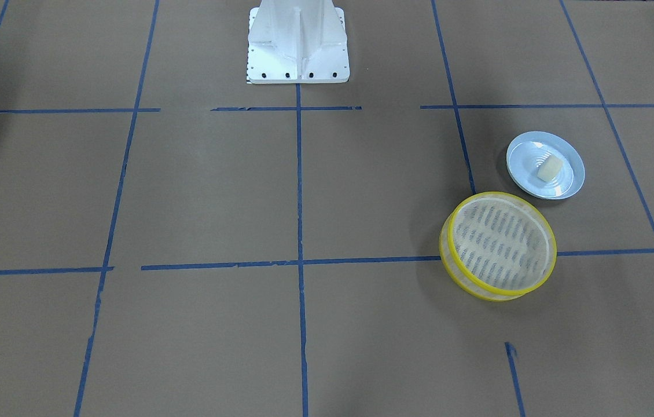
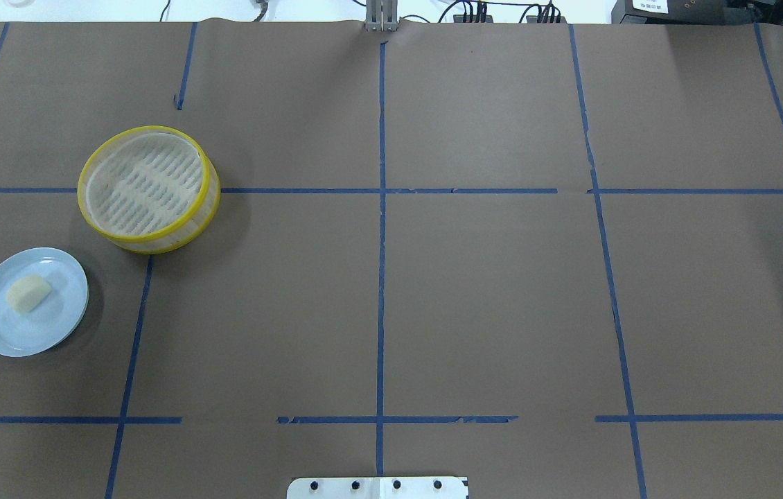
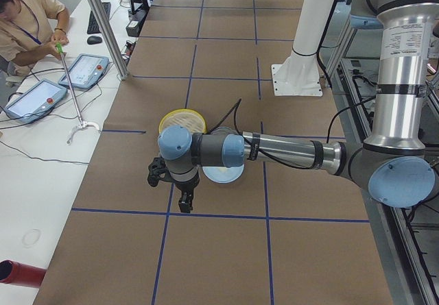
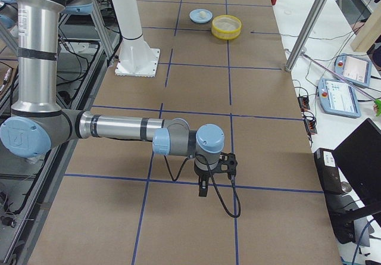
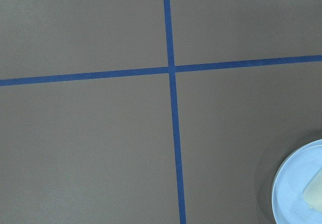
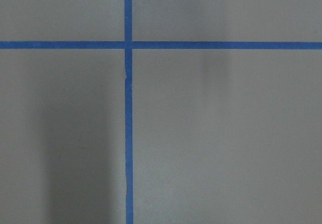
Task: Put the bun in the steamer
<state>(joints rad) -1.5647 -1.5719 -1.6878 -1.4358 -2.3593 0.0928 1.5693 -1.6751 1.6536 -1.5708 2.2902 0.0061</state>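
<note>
Steamer (image 1: 497, 296), bun (image 1: 548, 169) on blue plate (image 1: 525, 152) beside it, left tool (image 3: 184, 205), right tool (image 4: 203, 190), grip cannot tell

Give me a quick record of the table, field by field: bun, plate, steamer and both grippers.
bun: on the plate
plate: pale blue, robot's left side
steamer: empty, near the plate, not touching
left gripper: above the table beside the plate; open or shut unclear
right gripper: over the table's other end; open or shut unclear
task: not started
</note>
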